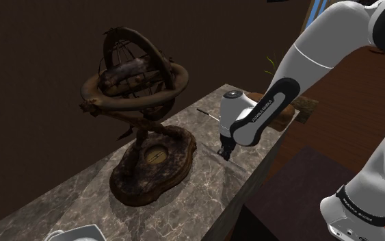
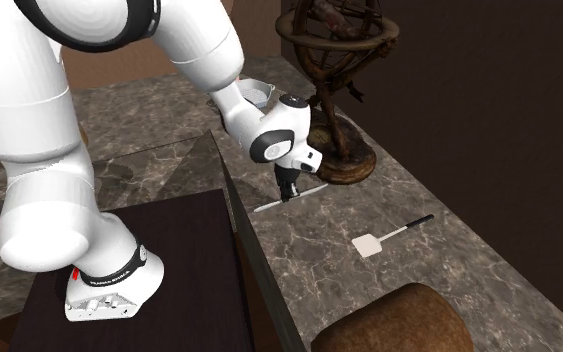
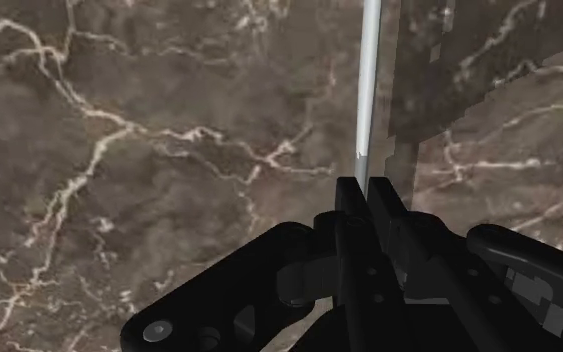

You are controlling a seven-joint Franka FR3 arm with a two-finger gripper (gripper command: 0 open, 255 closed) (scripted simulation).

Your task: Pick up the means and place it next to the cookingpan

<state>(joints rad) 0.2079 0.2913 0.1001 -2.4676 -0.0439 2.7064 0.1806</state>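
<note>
Slender pale-grey rod (image 3: 369, 80), material not readable, plain surface. It lies low over the dark brown marble countertop (image 3: 119, 150), pale veins. Its middle sits between the fingers of the black gripper (image 3: 367, 190). One end runs straight out ahead of the jaws and is cut off at the frame edge.

Jaws nearly closed, with only the rod's width between them, and both fingers are pressed on the rod. Whether the rod is lifted clear of the countertop (image 2: 449, 270) or resting on it: cannot tell.

Second exterior view: the gripper (image 2: 290, 192) points straight down onto the rod (image 2: 269, 204), which sticks out on both sides of the jaws. The clamped stretch is hidden by the fingers.

Shoulder view: the gripper (image 1: 224, 152) is at the countertop (image 1: 204, 178), close to its front edge. The rod itself is hard to make out there.

Near the jaws on one side is a dark bronze-coloured armillary sphere (image 1: 139, 89) on a lobed wooden base. The rod's end comes close to that base (image 2: 349, 172).

On the opposite side, apart from the jaws, is a flat white spatula (image 2: 369, 243) with a thin black handle. Further off that way is a rounded brown lump (image 2: 389, 320), cut off by the frame. Its identity is unclear, and whether it is the pan cannot be told.

Past the jaws, to one side of the sphere, is a white bowl-like vessel (image 1: 74, 235), cut off at the edge in one view and half hidden behind the arm (image 2: 254, 95) in another.
</note>
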